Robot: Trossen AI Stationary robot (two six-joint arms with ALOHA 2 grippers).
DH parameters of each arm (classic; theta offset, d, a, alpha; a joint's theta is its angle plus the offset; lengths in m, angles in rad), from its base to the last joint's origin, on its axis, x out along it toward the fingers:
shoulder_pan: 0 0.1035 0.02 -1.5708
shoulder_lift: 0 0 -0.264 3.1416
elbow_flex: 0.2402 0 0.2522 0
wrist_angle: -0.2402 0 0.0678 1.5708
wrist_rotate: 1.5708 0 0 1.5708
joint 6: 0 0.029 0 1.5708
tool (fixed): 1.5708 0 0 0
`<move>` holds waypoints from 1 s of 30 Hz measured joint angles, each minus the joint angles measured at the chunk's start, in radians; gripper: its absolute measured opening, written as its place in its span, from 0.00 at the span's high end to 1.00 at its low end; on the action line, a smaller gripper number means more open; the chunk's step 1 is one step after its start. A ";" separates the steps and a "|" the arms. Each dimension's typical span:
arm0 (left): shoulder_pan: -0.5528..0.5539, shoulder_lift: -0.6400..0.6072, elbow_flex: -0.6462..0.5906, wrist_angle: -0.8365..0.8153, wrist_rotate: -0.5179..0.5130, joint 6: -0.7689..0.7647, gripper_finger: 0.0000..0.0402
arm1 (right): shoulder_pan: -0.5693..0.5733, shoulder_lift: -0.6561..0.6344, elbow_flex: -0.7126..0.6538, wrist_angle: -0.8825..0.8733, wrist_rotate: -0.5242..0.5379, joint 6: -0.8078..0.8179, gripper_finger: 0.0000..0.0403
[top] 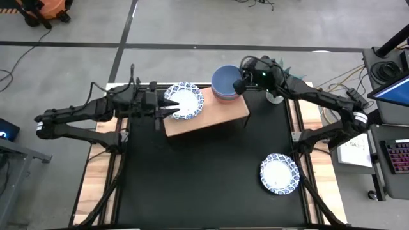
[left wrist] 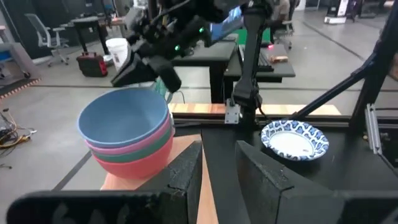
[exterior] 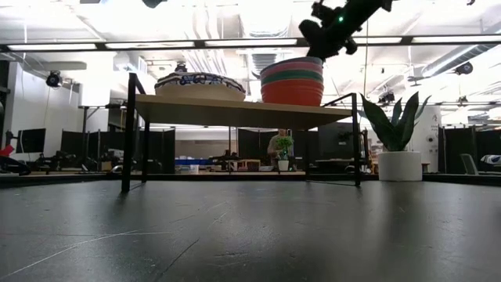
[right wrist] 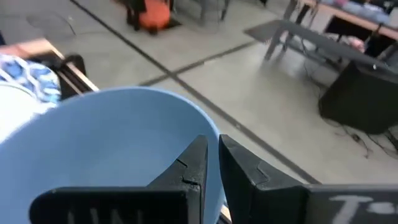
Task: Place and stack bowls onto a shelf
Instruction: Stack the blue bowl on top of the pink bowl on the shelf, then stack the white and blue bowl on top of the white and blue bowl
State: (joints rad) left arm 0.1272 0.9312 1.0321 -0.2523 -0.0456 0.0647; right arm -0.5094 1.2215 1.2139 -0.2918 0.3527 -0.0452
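Note:
On the wooden shelf (top: pixel 211 118) stand two stacks. The left one is of white bowls with blue rims (top: pixel 185 101). The right one is red, green and pink, with the blue-grey bowl (top: pixel 223 79) nested on top. One more white and blue bowl (top: pixel 279 174) rests on the black table, near the right edge. My right gripper (top: pixel 239 85) is shut on the blue-grey bowl's right rim. My left gripper (top: pixel 174 106) is open in the air above the left side of the white stack, clear of it. My right gripper has the blue-grey bowl by its rim (right wrist: pixel 210 127), on the side toward the table's right. One finger (right wrist: pixel 189 165) is inside the bowl and the other (right wrist: pixel 249 168) outside, both slanting down from the right. The bowl sits upright, nested in the pink bowl.
A white pot with a green plant (exterior: pixel 399 164) stands to the right of the shelf, near the table's far right corner. The shelf rests on thin black legs (exterior: pixel 127 133). Bare black table lies in front of the shelf, toward the near edge.

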 joint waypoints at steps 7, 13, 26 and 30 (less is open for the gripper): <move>0.000 -0.068 -0.042 -0.003 0.000 -0.007 0.80 | -0.015 0.064 0.024 -0.030 -0.049 0.029 0.92; 0.000 -0.082 -0.042 -0.006 0.000 -0.002 0.80 | -0.015 0.069 0.009 -0.024 -0.048 0.052 0.92; -0.014 -0.079 -0.066 -0.040 -0.001 -0.074 0.80 | 0.091 -0.094 0.017 -0.073 -0.147 0.144 0.92; -0.046 -0.091 -0.118 -0.033 0.000 -0.122 0.80 | 0.206 -0.154 0.017 -0.165 -0.294 0.296 0.92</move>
State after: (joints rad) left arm 0.0807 0.8404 0.9140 -0.2856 -0.0460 -0.0571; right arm -0.3037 1.0676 1.2312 -0.4572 0.0589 0.2510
